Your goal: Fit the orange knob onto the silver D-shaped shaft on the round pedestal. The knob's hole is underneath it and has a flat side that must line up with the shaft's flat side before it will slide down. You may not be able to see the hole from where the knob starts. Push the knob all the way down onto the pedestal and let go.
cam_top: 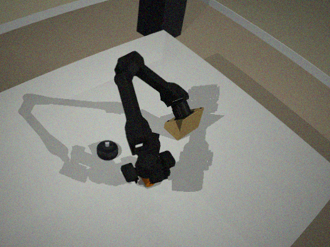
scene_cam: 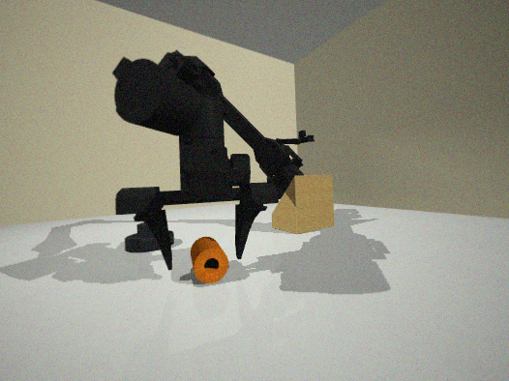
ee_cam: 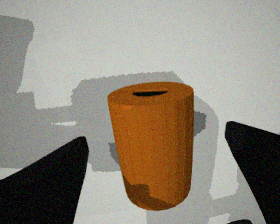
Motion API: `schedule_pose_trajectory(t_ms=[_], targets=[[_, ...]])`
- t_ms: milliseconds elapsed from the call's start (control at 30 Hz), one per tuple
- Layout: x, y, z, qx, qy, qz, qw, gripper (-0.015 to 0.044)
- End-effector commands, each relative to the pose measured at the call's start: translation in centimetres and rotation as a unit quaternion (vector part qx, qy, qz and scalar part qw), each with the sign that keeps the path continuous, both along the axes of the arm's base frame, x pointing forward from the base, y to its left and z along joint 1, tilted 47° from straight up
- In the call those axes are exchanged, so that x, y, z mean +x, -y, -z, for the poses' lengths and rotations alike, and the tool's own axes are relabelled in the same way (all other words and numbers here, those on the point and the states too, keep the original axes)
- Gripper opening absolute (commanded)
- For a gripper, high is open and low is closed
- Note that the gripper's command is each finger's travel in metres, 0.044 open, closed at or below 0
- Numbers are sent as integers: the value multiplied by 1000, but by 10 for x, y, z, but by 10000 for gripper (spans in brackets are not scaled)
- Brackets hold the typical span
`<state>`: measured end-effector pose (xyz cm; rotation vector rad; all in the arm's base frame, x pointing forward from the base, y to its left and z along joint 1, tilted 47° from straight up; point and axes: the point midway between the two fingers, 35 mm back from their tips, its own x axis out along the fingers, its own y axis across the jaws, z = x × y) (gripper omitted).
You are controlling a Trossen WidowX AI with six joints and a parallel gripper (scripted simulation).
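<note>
The orange knob [cam_top: 147, 182] [scene_cam: 209, 260] [ee_cam: 153, 147] lies on its side on the white table [cam_top: 251, 170]. Its D-shaped hole [scene_cam: 211, 263] [ee_cam: 150, 92] faces the exterior view. My gripper [cam_top: 148, 173] [scene_cam: 203, 262] [ee_cam: 158, 137] is open and low over the table. One finger stands on each side of the knob, and neither touches it. The round black pedestal [cam_top: 107, 150] [scene_cam: 141, 242] with its silver shaft [cam_top: 107, 144] stands a short way off; in the exterior view the shaft is hidden behind a finger.
The tan wedge block [cam_top: 184, 125] [scene_cam: 305, 205] that carries the arm's base stands behind the knob. A dark pillar [cam_top: 163, 7] rises at the table's far corner. The table's edge runs along the right [cam_top: 301, 233].
</note>
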<state>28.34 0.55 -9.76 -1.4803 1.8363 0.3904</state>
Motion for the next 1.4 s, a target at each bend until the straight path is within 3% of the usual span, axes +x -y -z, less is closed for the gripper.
schedule_pose_trajectory(t_ms=[0,133,367,667,1100,1367], targets=[[-3,2,2,-4,-7,-3,1000,335],[-3,2,2,-4,-7,-3,1000,240],[-3,2,2,-4,-7,-3,1000,240],[-3,2,2,-4,-7,-3,1000,180],[-1,-9,-8,-4,-5,-1,1000,179],[-1,-9,-8,-13,87,88,992,179]])
